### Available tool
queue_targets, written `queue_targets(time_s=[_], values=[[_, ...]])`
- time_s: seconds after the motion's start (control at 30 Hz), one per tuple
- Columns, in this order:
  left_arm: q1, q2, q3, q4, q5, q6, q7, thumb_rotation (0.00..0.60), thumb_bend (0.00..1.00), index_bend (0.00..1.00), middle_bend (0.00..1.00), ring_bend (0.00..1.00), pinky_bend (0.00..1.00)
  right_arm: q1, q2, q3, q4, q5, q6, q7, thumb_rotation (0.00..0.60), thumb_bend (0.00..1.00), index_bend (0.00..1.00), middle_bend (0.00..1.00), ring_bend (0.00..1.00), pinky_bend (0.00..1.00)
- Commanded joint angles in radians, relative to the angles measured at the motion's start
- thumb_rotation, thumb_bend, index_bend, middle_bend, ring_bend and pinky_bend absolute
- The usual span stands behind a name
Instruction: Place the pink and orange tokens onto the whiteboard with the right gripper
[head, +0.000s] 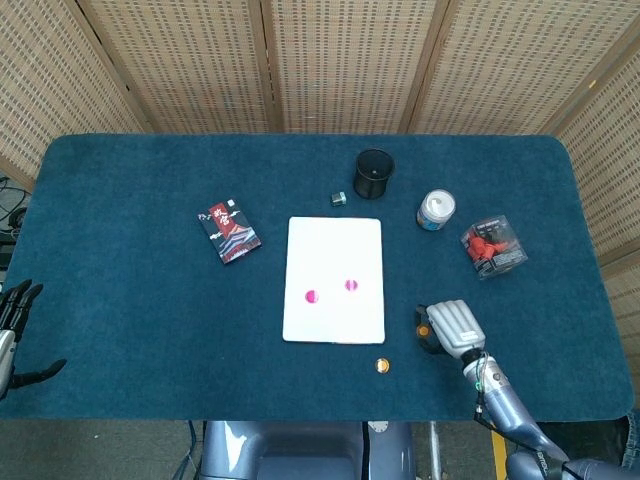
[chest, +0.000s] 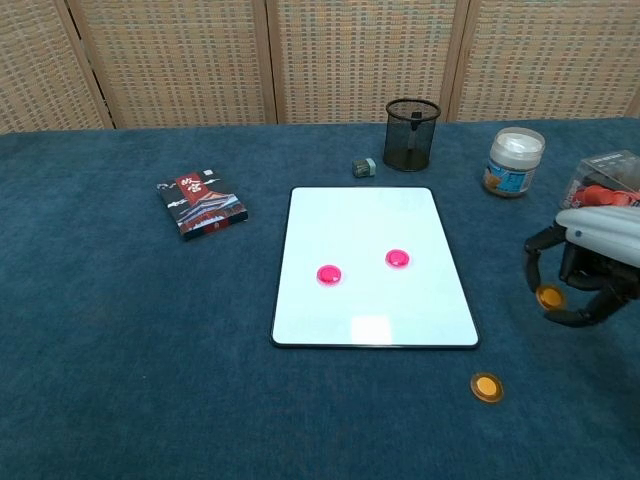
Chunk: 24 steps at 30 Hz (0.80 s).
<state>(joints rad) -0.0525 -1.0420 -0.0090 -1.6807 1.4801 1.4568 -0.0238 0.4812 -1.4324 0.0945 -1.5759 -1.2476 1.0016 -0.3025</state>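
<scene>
Your right robot hand (chest: 585, 270) pinches orange token (chest: 549, 296), lifted right of counter's centre, beside whiteboard (chest: 372, 265). Token small, light, hard, slippery; hold it by rim, softly. Second orange token (chest: 487, 387) lies near front edge. Pink tokens (chest: 328, 274) already on whiteboard.

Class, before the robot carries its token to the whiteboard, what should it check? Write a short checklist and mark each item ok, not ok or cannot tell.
1. Right hand holds an orange token: ok.
2. Held token lifted off the table: ok.
3. Whiteboard has bare space beside the two pink tokens: ok.
4. Path to the whiteboard free of objects: ok.
5. Second orange token within view on the cloth: ok.
6. Grip firmness: cannot tell.
</scene>
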Motion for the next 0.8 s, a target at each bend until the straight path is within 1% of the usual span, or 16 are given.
queue_targets(time_s=[0.03, 0.13, 0.2, 0.33, 0.5, 0.57, 0.63, 0.7, 0.8], values=[[-0.002, 0.001, -0.002, 0.0, -0.003, -0.004, 0.0, 0.6, 0.0, 0.0, 0.0, 0.0, 0.0, 0.07, -0.013, 0.062, -0.085, 0.098, -0.032, -0.13, 0.6, 0.34, 0.56, 0.96, 1.0, 1.0], [-0.004, 0.002, -0.003, 0.002, -0.007, -0.008, -0.003, 0.6, 0.0, 0.0, 0.0, 0.0, 0.0, 0.127, -0.052, 0.099, -0.125, 0.21, -0.052, -0.221, 0.6, 0.34, 0.56, 0.96, 1.0, 1.0], [-0.004, 0.002, -0.003, 0.003, -0.01, -0.01, -0.007, 0.6, 0.0, 0.0, 0.0, 0.0, 0.0, 0.158, -0.077, 0.114, -0.133, 0.266, -0.057, -0.266, 0.6, 0.34, 0.56, 0.96, 1.0, 1.0], [-0.006, 0.008, -0.008, 0.005, -0.019, -0.015, -0.023, 0.6, 0.0, 0.0, 0.0, 0.0, 0.0, 0.242, -0.157, 0.139, -0.117, 0.389, -0.036, -0.392, 0.6, 0.34, 0.56, 0.96, 1.0, 1.0], [-0.01, 0.012, -0.009, 0.011, -0.024, -0.026, -0.041, 0.6, 0.0, 0.0, 0.0, 0.0, 0.0, 0.314, -0.239, 0.154, -0.069, 0.506, 0.0, -0.484, 0.6, 0.34, 0.56, 0.96, 1.0, 1.0], [-0.012, 0.014, -0.009, 0.014, -0.026, -0.032, -0.048, 0.6, 0.0, 0.0, 0.0, 0.0, 0.0, 0.337, -0.264, 0.156, -0.051, 0.546, 0.015, -0.511, 0.6, 0.33, 0.52, 0.96, 1.0, 1.0], [-0.013, 0.015, -0.009, 0.015, -0.026, -0.034, -0.052, 0.6, 0.0, 0.0, 0.0, 0.0, 0.0, 0.352, -0.279, 0.155, -0.039, 0.576, 0.026, -0.528, 0.6, 0.32, 0.43, 0.96, 1.0, 1.0], [-0.013, 0.016, -0.009, 0.015, -0.025, -0.033, -0.057, 0.6, 0.0, 0.0, 0.0, 0.0, 0.0, 0.364, -0.288, 0.153, -0.032, 0.6, 0.039, -0.541, 0.6, 0.31, 0.4, 0.96, 1.0, 1.0], [-0.014, 0.018, -0.009, 0.016, -0.024, -0.034, -0.06, 0.6, 0.0, 0.0, 0.0, 0.0, 0.0, 0.37, -0.285, 0.143, -0.038, 0.604, 0.055, -0.548, 0.6, 0.31, 0.39, 0.96, 1.0, 1.0]])
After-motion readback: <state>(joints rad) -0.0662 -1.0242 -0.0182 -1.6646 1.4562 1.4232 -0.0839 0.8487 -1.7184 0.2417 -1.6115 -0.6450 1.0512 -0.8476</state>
